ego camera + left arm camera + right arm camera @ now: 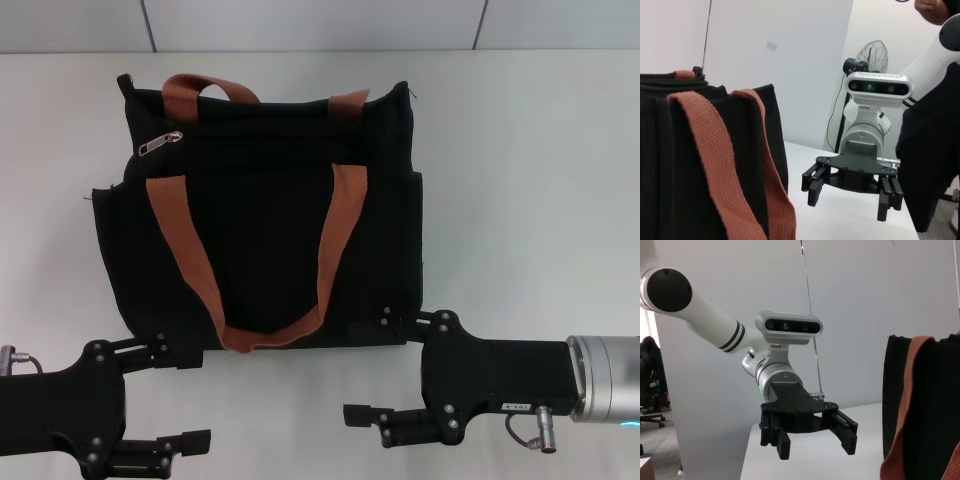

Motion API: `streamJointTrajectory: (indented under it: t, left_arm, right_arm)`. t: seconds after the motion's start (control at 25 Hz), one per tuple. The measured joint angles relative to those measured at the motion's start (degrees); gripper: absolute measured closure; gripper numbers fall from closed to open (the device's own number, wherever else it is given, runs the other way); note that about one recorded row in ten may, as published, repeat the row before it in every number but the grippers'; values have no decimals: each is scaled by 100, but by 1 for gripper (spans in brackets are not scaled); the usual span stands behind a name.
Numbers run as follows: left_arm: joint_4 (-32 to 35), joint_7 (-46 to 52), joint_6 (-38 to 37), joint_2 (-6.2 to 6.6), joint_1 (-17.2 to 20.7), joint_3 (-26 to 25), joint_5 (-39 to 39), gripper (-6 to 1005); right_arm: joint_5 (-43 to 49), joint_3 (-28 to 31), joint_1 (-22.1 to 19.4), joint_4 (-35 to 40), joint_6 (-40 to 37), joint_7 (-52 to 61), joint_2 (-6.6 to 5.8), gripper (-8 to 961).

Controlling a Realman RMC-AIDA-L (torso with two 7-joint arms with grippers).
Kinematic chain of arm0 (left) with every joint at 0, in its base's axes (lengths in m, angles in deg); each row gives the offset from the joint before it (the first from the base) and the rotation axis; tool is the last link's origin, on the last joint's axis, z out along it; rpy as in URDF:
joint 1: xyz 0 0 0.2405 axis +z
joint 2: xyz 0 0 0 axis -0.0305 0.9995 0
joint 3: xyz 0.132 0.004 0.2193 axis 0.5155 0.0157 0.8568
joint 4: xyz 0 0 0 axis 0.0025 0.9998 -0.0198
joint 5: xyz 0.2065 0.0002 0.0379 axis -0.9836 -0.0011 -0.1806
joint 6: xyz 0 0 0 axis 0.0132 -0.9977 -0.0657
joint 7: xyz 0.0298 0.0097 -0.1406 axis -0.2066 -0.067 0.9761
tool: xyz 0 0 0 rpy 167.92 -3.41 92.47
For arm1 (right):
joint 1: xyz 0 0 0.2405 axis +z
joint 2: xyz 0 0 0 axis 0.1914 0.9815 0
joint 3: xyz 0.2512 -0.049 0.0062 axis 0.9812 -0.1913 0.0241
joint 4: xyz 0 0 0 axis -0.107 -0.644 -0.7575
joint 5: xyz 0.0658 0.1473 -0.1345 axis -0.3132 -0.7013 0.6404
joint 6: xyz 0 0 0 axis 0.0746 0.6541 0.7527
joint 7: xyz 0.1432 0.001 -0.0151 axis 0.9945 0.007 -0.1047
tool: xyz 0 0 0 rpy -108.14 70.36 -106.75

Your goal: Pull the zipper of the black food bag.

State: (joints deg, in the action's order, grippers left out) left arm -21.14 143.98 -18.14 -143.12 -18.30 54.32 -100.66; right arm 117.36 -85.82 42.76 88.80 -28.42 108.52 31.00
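The black food bag (pixel 265 215) is seen standing upright on the white table (pixel 530 170), one orange-brown handle hanging down its near side, the other at its far side. The zipper (pixel 162 143) is found at the bag's far left corner, at the left end of the zip line. The left gripper (pixel 185 400) is held low at the near left, just beside the bag's near edge, its fingers spread apart and empty. The right gripper (pixel 385 365) is held at the near right, by the bag's near right corner, its fingers likewise parted with nothing between them. Both grippers are well apart from the zipper
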Motion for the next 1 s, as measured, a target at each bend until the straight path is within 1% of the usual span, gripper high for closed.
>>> streamJointTrajectory:
  t: [0.56,0.68,0.8,0.88,1.0]
  left_arm:
    - [0,0,-39,-4,3,-16,16,214]
    - [0,0,-161,-54,-46,-171,39,220]
    - [1,-30,-464,-163,-142,-470,42,226]
    - [0,-46,-568,-185,-165,-571,42,230]
    - [0,-46,-568,-185,-165,-571,42,237]
  right_arm:
    - [0,18,-7,-5,0,0,0,158]
    - [0,37,-9,-5,17,0,0,158]
    - [0,42,-17,-5,44,0,-5,158]
    - [1,47,-31,-5,49,0,-6,158]
    - [3,59,-48,-5,63,0,-8,158]
